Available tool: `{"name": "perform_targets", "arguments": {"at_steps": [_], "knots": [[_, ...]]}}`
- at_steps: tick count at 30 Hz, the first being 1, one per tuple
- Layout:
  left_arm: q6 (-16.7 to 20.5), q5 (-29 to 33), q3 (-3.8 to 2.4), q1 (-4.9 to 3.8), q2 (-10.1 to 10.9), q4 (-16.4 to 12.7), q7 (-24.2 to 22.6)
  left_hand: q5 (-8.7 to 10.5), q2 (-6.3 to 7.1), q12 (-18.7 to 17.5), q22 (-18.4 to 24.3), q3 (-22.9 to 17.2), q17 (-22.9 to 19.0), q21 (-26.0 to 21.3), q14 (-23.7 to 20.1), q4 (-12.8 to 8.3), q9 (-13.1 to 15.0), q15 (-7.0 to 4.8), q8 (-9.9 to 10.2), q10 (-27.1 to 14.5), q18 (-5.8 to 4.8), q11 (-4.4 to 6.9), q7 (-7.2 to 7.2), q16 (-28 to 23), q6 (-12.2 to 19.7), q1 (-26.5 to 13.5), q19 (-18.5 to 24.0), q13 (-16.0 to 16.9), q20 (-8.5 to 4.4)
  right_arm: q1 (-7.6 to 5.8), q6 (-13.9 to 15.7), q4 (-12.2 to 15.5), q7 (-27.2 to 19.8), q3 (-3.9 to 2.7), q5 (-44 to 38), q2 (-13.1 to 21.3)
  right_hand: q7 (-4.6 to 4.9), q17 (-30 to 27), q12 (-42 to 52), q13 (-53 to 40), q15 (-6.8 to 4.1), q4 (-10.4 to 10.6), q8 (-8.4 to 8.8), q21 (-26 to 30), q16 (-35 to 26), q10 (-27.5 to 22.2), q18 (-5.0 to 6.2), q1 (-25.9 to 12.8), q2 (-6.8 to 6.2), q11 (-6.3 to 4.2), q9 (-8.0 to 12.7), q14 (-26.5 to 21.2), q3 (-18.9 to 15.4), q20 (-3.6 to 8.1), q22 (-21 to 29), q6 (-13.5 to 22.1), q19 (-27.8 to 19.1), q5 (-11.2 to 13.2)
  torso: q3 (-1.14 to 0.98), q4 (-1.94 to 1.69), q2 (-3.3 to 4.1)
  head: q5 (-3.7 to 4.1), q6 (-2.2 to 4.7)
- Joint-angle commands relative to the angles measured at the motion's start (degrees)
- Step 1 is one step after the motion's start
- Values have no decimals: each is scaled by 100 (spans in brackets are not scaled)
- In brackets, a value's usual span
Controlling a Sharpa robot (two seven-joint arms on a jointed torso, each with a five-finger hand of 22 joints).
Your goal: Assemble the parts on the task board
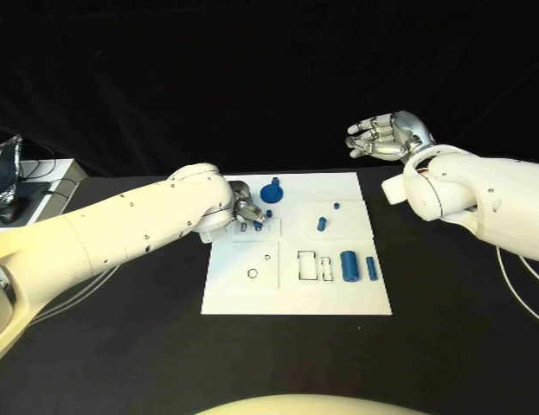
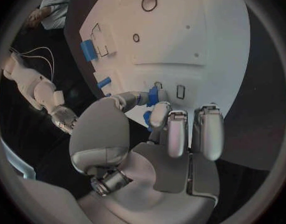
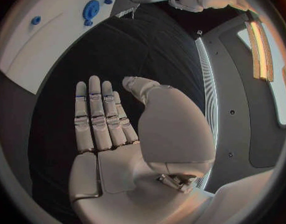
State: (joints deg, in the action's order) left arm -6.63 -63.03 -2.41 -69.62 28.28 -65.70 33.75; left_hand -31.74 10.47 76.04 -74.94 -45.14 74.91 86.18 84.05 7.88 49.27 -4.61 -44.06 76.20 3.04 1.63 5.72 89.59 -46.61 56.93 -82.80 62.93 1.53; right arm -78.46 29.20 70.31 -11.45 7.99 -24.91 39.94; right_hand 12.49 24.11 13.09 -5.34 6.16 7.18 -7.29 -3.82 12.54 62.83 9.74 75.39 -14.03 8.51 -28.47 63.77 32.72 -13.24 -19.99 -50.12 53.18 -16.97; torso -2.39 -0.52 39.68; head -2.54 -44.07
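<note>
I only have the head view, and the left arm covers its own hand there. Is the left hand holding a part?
Observer: Yes. In the left wrist view the left hand pinches a small blue part between the thumb and a finger, just over the task board.
Operator: What is on the board right by that part?
Observer: A small rectangular outline lies close beside the pinched part.
Operator: Is anything in the right hand's palm?
Observer: No. The right wrist view shows the right hand with its fingers straight and the palm bare, over the black table.
</note>
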Motion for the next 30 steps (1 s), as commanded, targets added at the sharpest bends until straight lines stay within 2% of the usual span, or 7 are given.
{"name": "perform_targets", "arguments": {"at_steps": [1, 8, 13, 21, 24, 30], "knots": [[-107, -70, 2, 3, 5, -41, 23, -42, -42, 23, -408, -911, 1421, 24, 568, -944, 408, -28, -14, 33, -64, 11, -328, -4, -366, 10, -46, 5, 8, 2, -89, 13, -65, -1, -50, 2, 30, -10, -38, 5, 1, -32, 27, 31, -38, 6, 81, -62, 1, 25, 7, -24, -13, -2, 5, 2, -36, -38, 3, -6, 1, -2, -10], [-107, -84, 6, 15, 28, -98, 27, -47, -46, 17, -401, -913, 1418, 22, 567, -945, 408, -29, -11, 30, -62, 13, -330, -6, -368, 14, -42, -4, 6, 2, -115, 9, -52, -1, -54, 0, 30, -10, -39, 8, 2, -32, 28, 30, -41, 6, 81, -65, 1, 26, 8, -25, -14, -4, 11, 3, -38, -38, 6, -1, 2, -14, -30], [-103, -87, 7, 24, 39, -118, 22, -51, -49, 15, -405, -914, 1417, 23, 567, -946, 407, -31, -8, 32, -63, 14, -331, -6, -370, 17, -44, -4, 4, 4, -135, 3, -44, -1, -55, -8, 32, -11, -40, 14, 5, -30, 30, 30, -48, 4, 81, -73, 1, 28, 10, -29, -18, -7, 26, 4, -43, -37, -1, 1, -1, -22, -45], [-95, -88, 8, 55, 28, -109, 17, -51, -49, 15, -405, -914, 1417, 23, 567, -946, 407, -31, -8, 32, -63, 14, -331, -6, -370, 17, -44, -4, 4, 9, -150, 0, -40, -1, -55, -12, 34, -13, -42, 22, 10, -28, 33, 31, -60, 2, 81, -82, 2, 31, 12, -37, -21, -11, 46, 4, -52, -36, 3, 6, 8, -21, -55], [-107, -94, 9, 60, 31, -109, 19, -53, -50, 8, -409, -912, 1414, 25, 566, -946, 407, -32, -3, 30, -64, 15, -331, -7, -373, 18, -47, -14, 2, 10, -155, -1, -39, -1, -55, -10, 34, -13, -42, 22, 10, -28, 33, 31, -60, 2, 81, -82, 2, 31, 12, -37, -21, -11, 46, 4, -52, -36, 1, 7, 4, -24, -79], [-119, -187, 12, 65, 40, -105, 19, -54, -52, 6, -411, -911, 1411, 26, 566, -947, 406, -33, 1, 31, -64, 16, -332, -9, -374, 21, -49, -14, 1, 18, -161, -6, -39, -1, -55, -10, 35, -14, -42, 26, 11, -28, 34, 31, -65, 1, 81, -85, 2, 32, 13, -40, -23, -13, 56, 5, -56, -36, -5, -4, -2, -27, -89]]}}
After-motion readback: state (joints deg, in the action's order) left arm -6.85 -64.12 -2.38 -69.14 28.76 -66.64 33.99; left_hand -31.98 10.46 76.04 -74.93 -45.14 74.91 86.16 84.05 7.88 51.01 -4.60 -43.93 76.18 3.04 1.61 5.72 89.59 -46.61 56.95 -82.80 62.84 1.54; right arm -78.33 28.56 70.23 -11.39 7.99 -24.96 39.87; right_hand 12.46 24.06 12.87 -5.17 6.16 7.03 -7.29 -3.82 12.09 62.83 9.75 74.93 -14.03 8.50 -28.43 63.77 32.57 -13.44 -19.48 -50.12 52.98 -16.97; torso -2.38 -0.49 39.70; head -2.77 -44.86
